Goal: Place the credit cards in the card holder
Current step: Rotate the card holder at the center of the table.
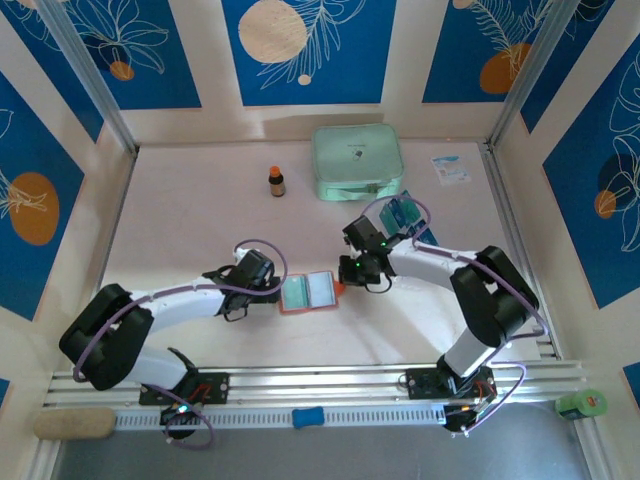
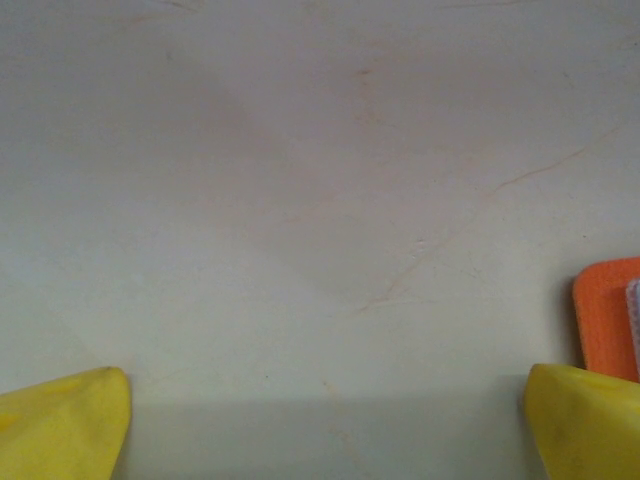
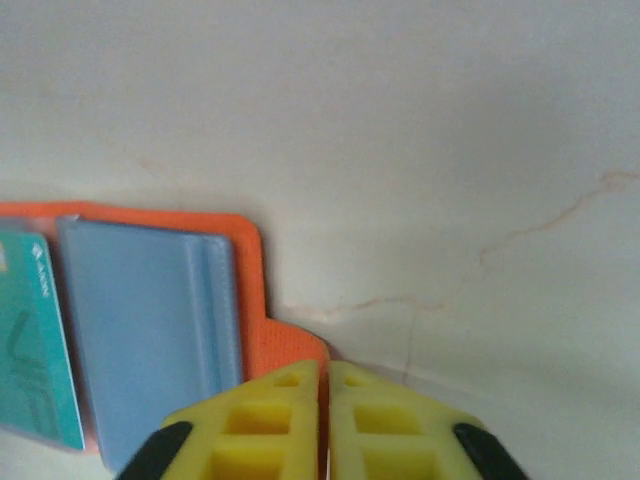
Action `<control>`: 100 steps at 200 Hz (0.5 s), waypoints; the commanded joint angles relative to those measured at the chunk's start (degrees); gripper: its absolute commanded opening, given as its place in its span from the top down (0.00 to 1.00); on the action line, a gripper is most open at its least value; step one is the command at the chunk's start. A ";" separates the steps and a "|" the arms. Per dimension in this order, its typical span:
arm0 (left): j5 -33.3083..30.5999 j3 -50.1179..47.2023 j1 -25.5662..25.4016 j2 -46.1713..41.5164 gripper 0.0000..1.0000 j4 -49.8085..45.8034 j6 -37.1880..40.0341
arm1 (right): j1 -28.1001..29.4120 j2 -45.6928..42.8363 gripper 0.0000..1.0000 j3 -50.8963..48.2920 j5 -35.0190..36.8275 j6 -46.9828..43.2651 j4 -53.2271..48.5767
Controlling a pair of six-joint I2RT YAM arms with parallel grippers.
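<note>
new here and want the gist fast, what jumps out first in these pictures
The orange-red fold card holder lies open mid-table, with a teal card inside. The right claw is shut on its tab, while the left claw stands wide open at its other edge. Farther back sit a mint-green zip case and loose teal-blue cards.

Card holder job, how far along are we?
Done: the card holder lies open, one teal card already in a sleeve. In hand: the right gripper is shut on its orange tab; the left gripper is open beside it. Left: the remaining credit cards near the green case.
</note>
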 commanded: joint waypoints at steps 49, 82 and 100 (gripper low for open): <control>2.69 -0.89 0.42 -1.52 0.00 1.33 0.45 | 2.15 -8.74 0.73 -1.18 1.66 3.83 -3.57; 2.69 -1.29 0.41 -1.28 0.00 1.42 0.36 | 2.90 -8.95 0.83 1.07 -1.72 3.16 -1.42; 2.73 -1.36 0.42 -0.65 0.00 1.52 0.36 | 3.88 -6.85 0.94 2.90 -3.35 2.56 0.19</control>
